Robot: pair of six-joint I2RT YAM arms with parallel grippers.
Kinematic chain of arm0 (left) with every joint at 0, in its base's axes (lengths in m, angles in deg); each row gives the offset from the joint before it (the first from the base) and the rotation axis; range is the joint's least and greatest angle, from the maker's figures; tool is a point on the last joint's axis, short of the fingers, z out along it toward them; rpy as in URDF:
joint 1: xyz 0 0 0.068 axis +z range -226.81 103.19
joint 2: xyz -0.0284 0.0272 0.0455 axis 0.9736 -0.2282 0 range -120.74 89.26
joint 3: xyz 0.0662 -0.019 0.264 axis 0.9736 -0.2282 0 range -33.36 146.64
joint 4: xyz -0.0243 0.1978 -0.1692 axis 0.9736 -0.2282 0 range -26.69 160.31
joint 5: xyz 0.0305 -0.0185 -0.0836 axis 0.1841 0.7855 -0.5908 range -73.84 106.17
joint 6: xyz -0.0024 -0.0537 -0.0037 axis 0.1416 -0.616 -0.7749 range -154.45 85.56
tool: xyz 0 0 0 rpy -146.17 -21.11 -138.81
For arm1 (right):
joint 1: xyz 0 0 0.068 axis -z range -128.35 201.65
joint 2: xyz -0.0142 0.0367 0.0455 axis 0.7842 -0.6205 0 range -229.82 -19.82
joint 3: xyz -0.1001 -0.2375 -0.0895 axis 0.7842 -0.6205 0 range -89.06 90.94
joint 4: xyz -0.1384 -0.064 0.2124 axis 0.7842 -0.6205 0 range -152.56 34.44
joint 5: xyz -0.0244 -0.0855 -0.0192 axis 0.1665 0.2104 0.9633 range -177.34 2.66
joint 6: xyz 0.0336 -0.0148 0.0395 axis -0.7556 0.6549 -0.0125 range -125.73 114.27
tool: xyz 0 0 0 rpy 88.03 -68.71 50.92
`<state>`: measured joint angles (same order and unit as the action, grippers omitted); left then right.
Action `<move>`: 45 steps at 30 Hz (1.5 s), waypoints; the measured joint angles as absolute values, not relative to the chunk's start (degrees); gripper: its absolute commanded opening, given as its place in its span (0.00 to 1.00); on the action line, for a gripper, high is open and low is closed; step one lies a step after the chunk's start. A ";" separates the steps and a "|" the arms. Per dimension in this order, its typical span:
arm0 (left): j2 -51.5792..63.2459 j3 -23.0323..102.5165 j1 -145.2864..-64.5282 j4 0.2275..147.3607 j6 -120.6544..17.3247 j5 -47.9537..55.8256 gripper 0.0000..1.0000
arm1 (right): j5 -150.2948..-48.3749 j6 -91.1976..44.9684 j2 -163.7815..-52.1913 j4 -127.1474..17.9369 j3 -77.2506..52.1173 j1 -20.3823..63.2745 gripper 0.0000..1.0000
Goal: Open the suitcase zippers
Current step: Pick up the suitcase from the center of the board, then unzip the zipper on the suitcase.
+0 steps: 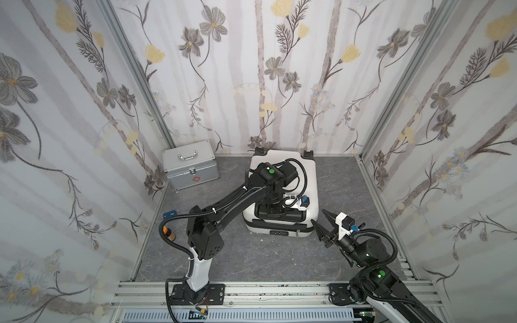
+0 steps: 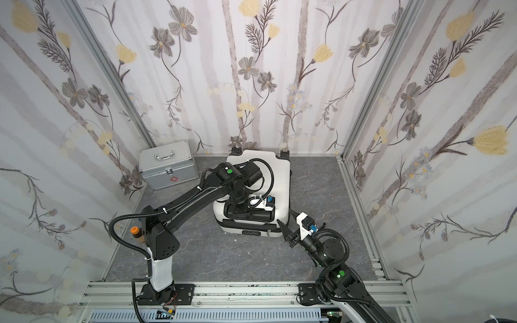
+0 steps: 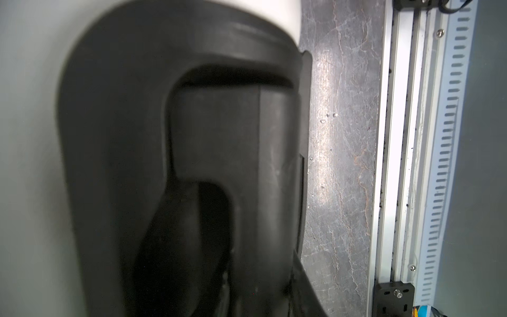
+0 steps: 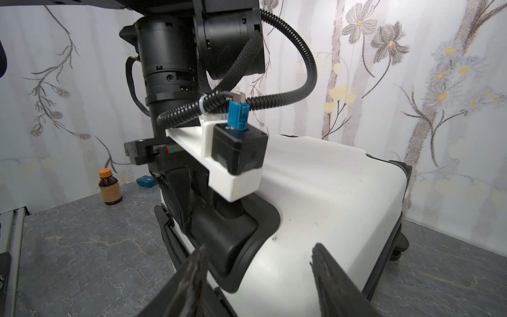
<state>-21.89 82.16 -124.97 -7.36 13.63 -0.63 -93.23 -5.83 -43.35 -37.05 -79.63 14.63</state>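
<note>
The left gripper [image 1: 274,210] is reaching down into the handle recess [image 1: 282,216] atop the suitcase [image 1: 310,181], likely to pin the flat-lying shell; its grip I cannot tell. The zippers [image 1: 263,223] are running along the suitcase's near side. Just beside its right corner the right gripper [image 1: 317,215] is hovering, jaws spread wide, probably lining up for a pull.

Robot lab booth: aluminium frame [image 1: 251,290], flowered wallpaper panels [image 1: 246,70], grey marbled tabletop [image 1: 251,257].

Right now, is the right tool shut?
No, the right tool stands open, its two fingers clearly apart with the white suitcase showing between them.
</note>
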 measured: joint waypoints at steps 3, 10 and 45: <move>-19.55 81.97 -123.27 -5.21 10.46 -1.70 0.12 | -93.23 -6.16 -42.43 -37.12 -80.50 14.63 0.58; -14.77 81.09 -121.89 -4.52 -1.12 -2.99 0.09 | -95.00 -6.77 -47.13 -37.56 -81.83 14.63 0.53; -16.43 85.14 -121.89 -2.85 -10.37 -2.40 0.10 | -68.46 -3.93 -81.23 -33.69 -68.35 2.22 0.45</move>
